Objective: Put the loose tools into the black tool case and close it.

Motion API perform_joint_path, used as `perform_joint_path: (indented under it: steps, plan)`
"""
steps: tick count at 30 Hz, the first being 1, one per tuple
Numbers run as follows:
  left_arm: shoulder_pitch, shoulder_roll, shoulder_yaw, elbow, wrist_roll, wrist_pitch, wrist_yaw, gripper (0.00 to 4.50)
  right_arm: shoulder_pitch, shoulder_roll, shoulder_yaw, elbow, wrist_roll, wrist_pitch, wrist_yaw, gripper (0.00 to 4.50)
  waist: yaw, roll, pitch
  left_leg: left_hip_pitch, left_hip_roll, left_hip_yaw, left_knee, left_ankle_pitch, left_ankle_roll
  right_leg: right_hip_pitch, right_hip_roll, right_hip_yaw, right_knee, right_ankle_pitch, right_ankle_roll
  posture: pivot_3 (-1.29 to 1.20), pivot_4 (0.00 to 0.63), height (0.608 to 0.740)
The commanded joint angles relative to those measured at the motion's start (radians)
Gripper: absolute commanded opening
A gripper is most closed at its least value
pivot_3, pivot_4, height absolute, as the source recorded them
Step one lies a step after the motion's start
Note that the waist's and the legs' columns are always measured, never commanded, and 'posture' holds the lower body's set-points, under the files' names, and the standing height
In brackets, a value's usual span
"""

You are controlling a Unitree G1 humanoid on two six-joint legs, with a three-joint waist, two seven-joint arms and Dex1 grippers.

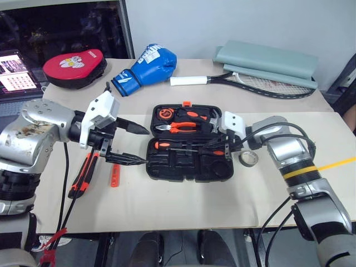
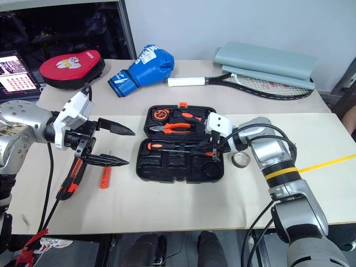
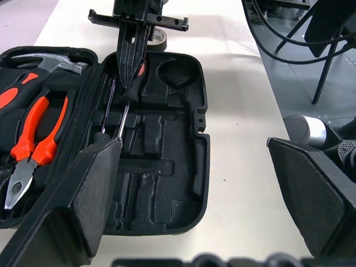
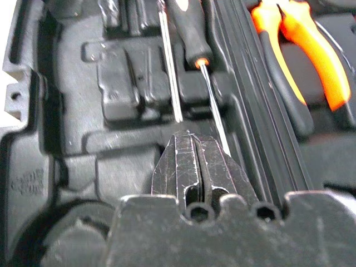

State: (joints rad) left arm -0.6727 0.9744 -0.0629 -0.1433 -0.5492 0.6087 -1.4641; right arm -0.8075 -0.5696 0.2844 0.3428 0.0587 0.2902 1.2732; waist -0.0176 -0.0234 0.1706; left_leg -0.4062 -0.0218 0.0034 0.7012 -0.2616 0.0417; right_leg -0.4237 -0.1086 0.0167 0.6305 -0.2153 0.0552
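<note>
The black hinged plastic tool case (image 1: pixel 189 161) lies open at the table's centre, two black-and-orange-handled screwdrivers (image 1: pixel 183 146) lying in its near half. The right gripper (image 1: pixel 214 148), jaws closed empty, hovers over them. The left gripper (image 1: pixel 139 146), jaws wide apart, hangs above the orange-black utility knife (image 1: pixel 82 174) and slim orange tester pen (image 1: pixel 115 175).

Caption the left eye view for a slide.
Right end effector shut over screwdrivers in the open tool case; left end effector open nearby.

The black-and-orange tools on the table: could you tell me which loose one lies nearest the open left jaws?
The large black-and-orange utility knife, lying on the table almost directly beneath the left gripper. The small slim orange tester pen lies beside it, closer to the black tool case.
</note>
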Motion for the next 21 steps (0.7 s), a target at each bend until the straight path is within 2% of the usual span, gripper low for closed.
perform_joint_path:
  steps: [1,11,21]
  plan:
    - [-0.006,0.001,0.014,-0.012,0.006,-0.026,-0.001,4.50,-0.017,0.001,-0.001,-0.008,-0.007,0.002,-0.005,0.01,0.000,0.000,0.000,0.000,0.000,0.000,0.000,0.000,0.000,0.000,0.000,0.000,0.000,0.000,0.000,0.00,0.150,0.737]
    - [-0.004,-0.005,0.014,-0.004,0.014,-0.035,-0.006,4.50,-0.001,-0.022,-0.014,-0.069,0.018,0.044,0.012,0.01,0.000,0.000,0.000,0.000,0.000,0.000,0.000,0.000,0.000,0.000,0.000,0.000,0.000,0.000,0.000,0.00,0.150,0.737]
    - [-0.025,-0.022,0.001,0.007,0.022,-0.040,-0.012,4.50,0.015,0.021,0.028,0.010,-0.025,0.012,-0.026,0.01,-0.005,0.000,0.000,0.002,0.000,0.000,0.000,0.000,0.000,0.001,0.000,0.000,0.001,0.000,0.000,0.00,0.150,0.737]
